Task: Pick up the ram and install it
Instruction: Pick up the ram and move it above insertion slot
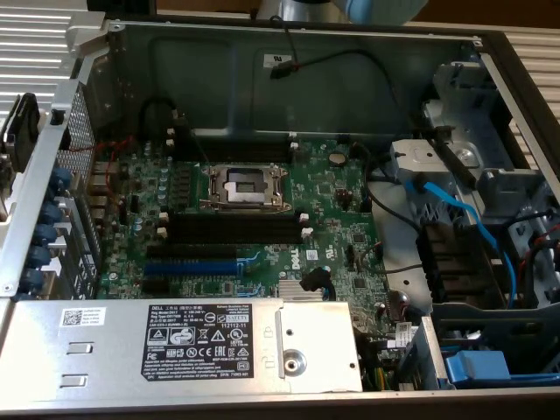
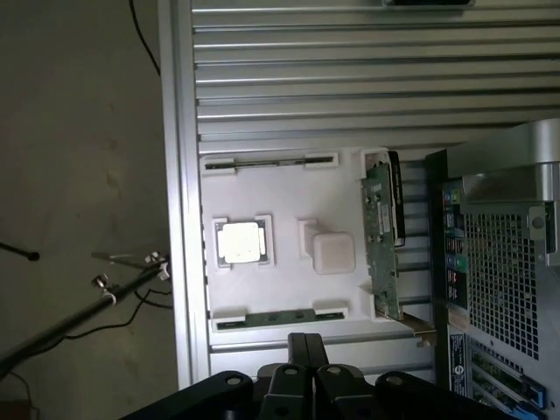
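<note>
The gripper (image 2: pixel 306 346), pressed together and holding nothing, hangs near what may be the ram (image 2: pixel 262 318) in the white tray (image 2: pixel 289 188), not yet picked up.

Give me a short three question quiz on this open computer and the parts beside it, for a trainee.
1. True or false: a memory stick is already seated in the black memory slots below the processor socket on the motherboard.
2. Pick one. The claw is: A, wide open; B, shut on a cable; C, shut with nothing in it.
3. Fill the gap: in the wrist view, the square silvery processor chip lies in a white ___.

Key: 1 false, the slots are empty. 2 C. 3 tray.
</note>
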### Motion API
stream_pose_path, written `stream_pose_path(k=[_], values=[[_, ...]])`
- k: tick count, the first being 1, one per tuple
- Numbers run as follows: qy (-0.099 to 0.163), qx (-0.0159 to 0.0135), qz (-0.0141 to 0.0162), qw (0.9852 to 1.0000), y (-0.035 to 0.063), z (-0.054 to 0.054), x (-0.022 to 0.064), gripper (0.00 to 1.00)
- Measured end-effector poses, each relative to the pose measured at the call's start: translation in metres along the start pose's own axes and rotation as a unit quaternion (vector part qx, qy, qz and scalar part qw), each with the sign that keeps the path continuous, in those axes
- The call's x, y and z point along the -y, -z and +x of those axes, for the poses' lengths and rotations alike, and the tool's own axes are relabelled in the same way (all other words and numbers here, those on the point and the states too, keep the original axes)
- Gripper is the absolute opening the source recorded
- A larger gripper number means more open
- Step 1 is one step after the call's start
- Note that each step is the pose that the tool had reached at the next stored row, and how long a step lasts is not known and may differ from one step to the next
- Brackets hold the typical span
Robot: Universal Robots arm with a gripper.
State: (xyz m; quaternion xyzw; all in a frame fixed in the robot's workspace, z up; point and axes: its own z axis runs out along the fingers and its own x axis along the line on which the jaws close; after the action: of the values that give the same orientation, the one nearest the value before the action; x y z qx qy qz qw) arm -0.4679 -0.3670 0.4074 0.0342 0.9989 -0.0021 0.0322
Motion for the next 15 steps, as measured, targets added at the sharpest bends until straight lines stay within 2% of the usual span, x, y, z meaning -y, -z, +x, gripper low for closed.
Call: stream_pose_path(k=[8,10,11,13,15], values=[[0.001,0.0000,0.0000,1.0000,0.0001,0.0000,0.0000,0.10],[0.018,0.0000,-0.0011,0.9998,0.0002,0.0017,0.0001,0.10],[0.037,0.0000,-0.0023,0.9993,0.0002,0.0018,0.0000,0.10],[0.073,0.0002,-0.0047,0.9973,0.0001,0.0018,0.0001,0.10],[0.109,0.0002,-0.0070,0.9940,0.0001,0.0018,0.0001,0.10]])
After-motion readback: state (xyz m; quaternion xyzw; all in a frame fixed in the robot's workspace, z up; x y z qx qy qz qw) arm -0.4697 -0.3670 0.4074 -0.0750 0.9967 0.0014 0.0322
